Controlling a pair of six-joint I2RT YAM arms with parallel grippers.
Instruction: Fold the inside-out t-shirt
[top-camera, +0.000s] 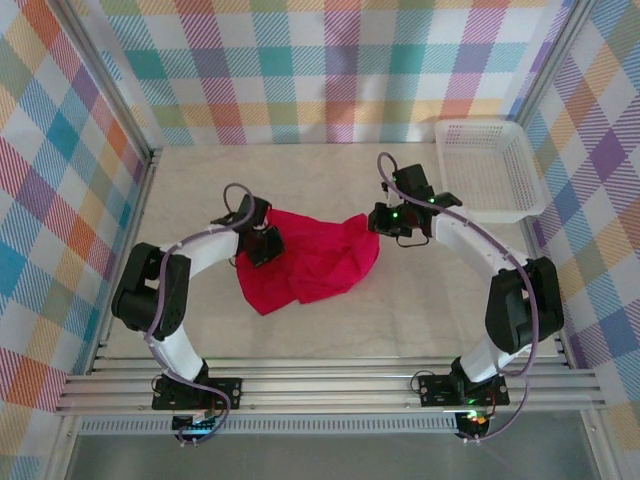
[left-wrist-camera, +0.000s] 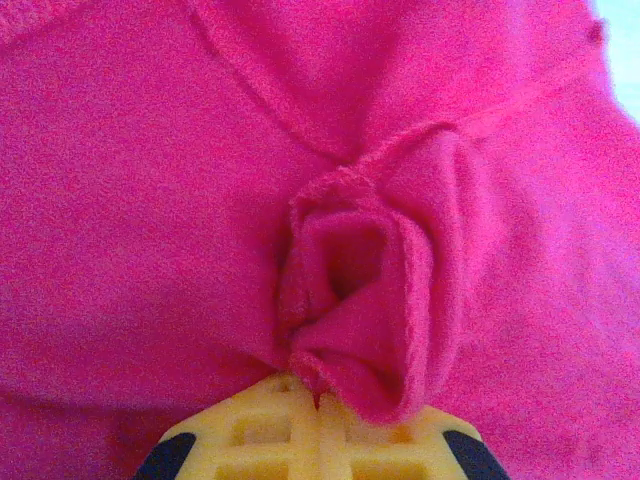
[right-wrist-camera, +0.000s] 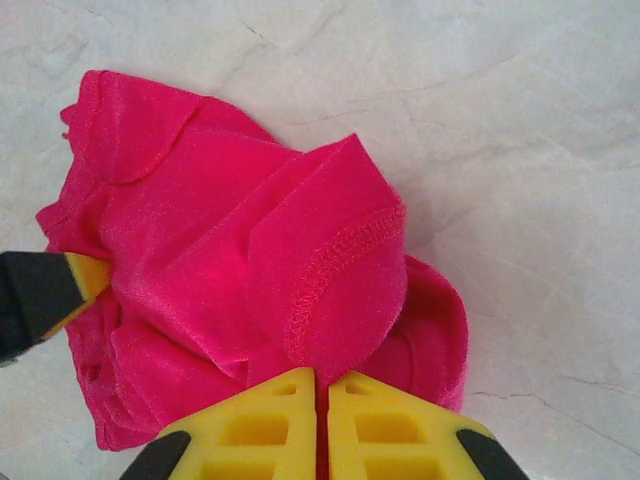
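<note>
Left fingers (left-wrist-camera: 300, 425) pinch t-shirt (top-camera: 310, 265) bunch; right fingers (right-wrist-camera: 295, 415) pinch hem edge; bare table (top-camera: 400, 320) beyond.

The left arm (top-camera: 190, 262) bends up from its base and reaches inward; the left gripper (top-camera: 262, 245) is closed, jaws pressed together on a bunched fold of the t-shirt (top-camera: 320, 262). The right arm (top-camera: 480, 245) arcs inward in a mirrored pose. The right gripper (top-camera: 382, 220) is likewise closed, its yellow fingers (right-wrist-camera: 260, 425) meeting on a hemmed edge of the t-shirt.
</note>
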